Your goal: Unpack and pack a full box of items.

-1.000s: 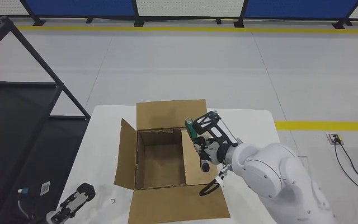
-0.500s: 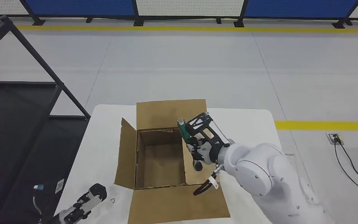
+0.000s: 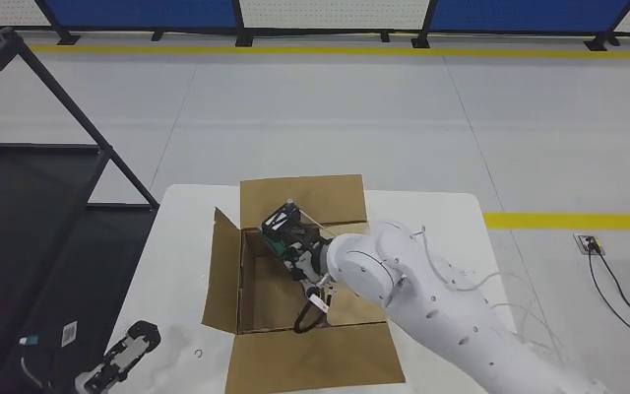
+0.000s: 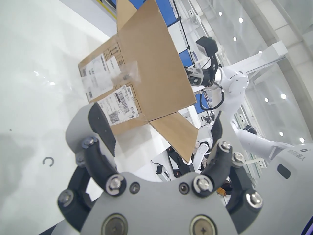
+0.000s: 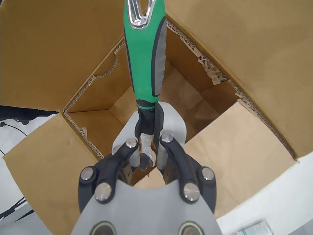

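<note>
right gripper (image 5: 146, 135) pinches the green tool (image 5: 144, 57) by its thin end | tool hangs over the open box (image 5: 232, 37) | left gripper (image 4: 157, 123) spread wide, holds nothing, low over table (image 4: 29, 50) beside box

The hall is bright and evenly lit from above. In the left wrist view the round ceiling lamps (image 4: 283, 96) show as small white discs, burnt out at their centres. The white tabletop (image 4: 29, 50) throws the light back hard and washes almost to plain white, with a few small hot glints on it. Inside the box (image 3: 281, 286) it is dimmer, the inner walls a shaded brown against the paler flaps. The chrome cap of the green-handled tool (image 5: 144, 57) carries a hard mirror glare. Both wrist views bow straight edges outward near their borders. From the top, the floor (image 3: 394, 118) lies pale and evenly lit.
</note>
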Action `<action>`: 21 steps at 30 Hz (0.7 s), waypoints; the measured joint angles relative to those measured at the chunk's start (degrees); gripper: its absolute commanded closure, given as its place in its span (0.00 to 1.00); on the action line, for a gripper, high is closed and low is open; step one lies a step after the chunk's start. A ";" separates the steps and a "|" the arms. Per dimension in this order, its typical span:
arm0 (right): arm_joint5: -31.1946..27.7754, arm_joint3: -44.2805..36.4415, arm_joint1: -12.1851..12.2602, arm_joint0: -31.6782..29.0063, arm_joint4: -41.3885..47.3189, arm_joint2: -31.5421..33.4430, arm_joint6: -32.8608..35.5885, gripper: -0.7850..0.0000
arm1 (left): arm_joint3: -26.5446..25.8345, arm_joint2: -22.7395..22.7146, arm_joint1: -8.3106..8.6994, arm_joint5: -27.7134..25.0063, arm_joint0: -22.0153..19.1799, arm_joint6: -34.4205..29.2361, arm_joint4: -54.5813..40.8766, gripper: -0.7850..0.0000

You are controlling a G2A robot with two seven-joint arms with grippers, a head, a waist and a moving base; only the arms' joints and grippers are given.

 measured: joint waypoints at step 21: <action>-3.14 28.87 -11.99 7.75 0.83 -15.89 1.54 0.80 | 0.04 -1.88 -0.40 -0.28 0.61 -0.74 -0.08 0.00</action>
